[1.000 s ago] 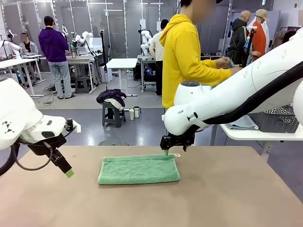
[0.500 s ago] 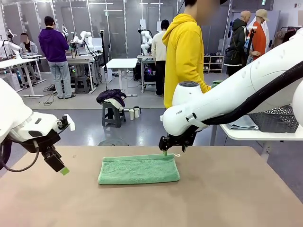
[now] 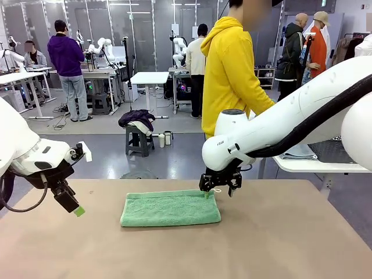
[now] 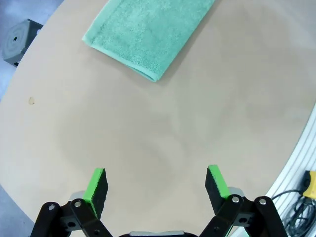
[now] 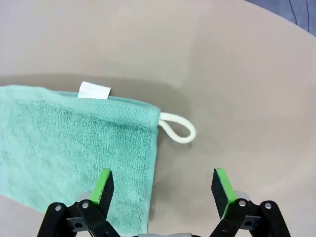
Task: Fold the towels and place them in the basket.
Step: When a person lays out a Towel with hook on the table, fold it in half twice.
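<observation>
One mint-green towel (image 3: 170,208) lies folded flat at the middle of the table. In the right wrist view its corner (image 5: 74,143) shows a white tag (image 5: 94,90) and a white cord loop (image 5: 177,129). My right gripper (image 3: 220,190) hangs open just above that far right corner, one finger over the cloth and the other over bare table (image 5: 162,186). My left gripper (image 3: 72,206) is open and holds nothing, off to the towel's left above the table; its own view has the towel (image 4: 148,34) well ahead of the open gripper (image 4: 158,182). The dark mesh basket (image 3: 332,151) sits on a side table at the right, mostly behind my right arm.
A person in a yellow hoodie (image 3: 232,70) stands beyond the far edge, near the side table (image 3: 314,165), which also carries a grey cloth (image 3: 299,152). The brown tabletop (image 3: 261,244) is bare around the towel. A cable and the table's rim show in the left wrist view (image 4: 296,163).
My right gripper has dropped a little over the towel's far right corner. My left arm has barely moved. The person still stands near the side table.
</observation>
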{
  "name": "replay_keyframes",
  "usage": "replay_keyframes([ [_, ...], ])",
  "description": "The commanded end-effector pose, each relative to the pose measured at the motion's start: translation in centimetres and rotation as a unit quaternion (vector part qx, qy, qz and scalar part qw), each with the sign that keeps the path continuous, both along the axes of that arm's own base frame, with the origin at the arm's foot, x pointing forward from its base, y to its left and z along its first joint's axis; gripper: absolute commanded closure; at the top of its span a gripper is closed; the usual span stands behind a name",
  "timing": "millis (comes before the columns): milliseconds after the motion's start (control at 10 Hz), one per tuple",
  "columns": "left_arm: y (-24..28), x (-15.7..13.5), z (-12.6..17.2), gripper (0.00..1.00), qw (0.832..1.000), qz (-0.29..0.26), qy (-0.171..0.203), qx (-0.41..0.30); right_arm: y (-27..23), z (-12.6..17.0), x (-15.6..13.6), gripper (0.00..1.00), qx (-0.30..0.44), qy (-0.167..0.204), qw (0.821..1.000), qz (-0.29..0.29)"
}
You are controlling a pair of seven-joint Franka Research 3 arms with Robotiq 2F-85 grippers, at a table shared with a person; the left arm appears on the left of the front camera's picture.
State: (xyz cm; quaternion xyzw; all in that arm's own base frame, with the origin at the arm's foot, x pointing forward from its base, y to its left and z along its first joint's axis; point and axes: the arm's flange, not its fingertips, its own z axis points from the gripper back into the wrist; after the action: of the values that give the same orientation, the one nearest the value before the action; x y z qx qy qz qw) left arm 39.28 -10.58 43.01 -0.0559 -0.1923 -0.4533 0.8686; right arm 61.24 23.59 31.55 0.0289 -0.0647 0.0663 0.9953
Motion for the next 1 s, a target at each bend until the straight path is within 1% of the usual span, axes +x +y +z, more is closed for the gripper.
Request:
replay_keyframes([
  [0,-0.3,0.0,0.0,0.00,1.000,0.008,0.003,0.005,0.9,-0.1,0.8,0.00,0.004,0.005,1.000,-0.026],
  [400,-0.3,0.0,0.0,0.00,1.000,0.008,0.003,0.005,1.1,-0.7,1.0,0.00,-0.004,0.010,0.999,-0.030],
  [900,-0.3,0.0,0.0,0.00,1.000,0.008,0.003,0.005,1.2,-2.3,1.5,0.00,0.000,0.034,0.999,-0.033],
])
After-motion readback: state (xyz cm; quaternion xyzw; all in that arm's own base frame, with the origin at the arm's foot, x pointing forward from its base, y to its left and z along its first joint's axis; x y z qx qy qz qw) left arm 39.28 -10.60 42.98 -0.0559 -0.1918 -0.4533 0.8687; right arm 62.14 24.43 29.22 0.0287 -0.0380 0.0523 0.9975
